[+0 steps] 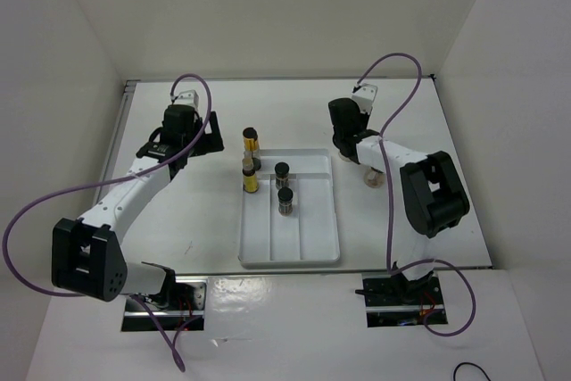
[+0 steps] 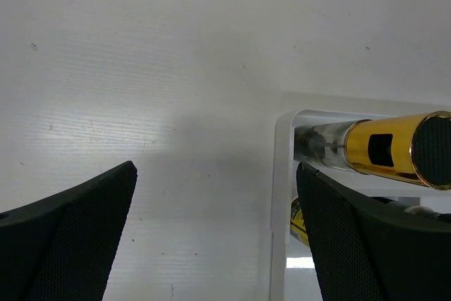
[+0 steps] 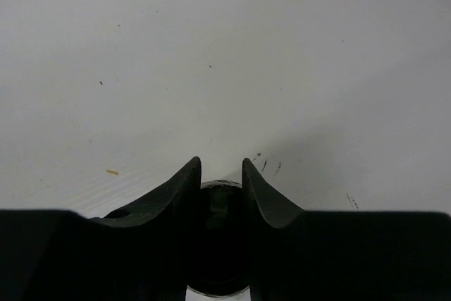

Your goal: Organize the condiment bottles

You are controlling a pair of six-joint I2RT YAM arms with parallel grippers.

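A white divided tray (image 1: 312,252) lies mid-table. Its back compartment holds a slim yellow bottle with a black cap (image 1: 251,141) at the far corner and its left lane a tan-capped one (image 1: 249,176) just nearer. Two tiny dark jars (image 1: 282,172) (image 1: 285,200) stand in the middle lane. My left gripper (image 1: 212,134) is open and empty, left of the tray's far corner; its wrist view (image 2: 215,202) shows the black-capped yellow bottle (image 2: 384,149) beyond the tray rim (image 2: 282,188). My right gripper (image 1: 344,153) (image 3: 221,174) is shut on a black-capped bottle (image 3: 221,199). Another pale bottle (image 1: 372,177) stands under the right arm.
White walls close in the table on the left, back and right. The tray's right lane (image 1: 323,220) holds nothing. Purple cables loop from both arms. The right forearm (image 1: 433,192) reaches over the table's right side.
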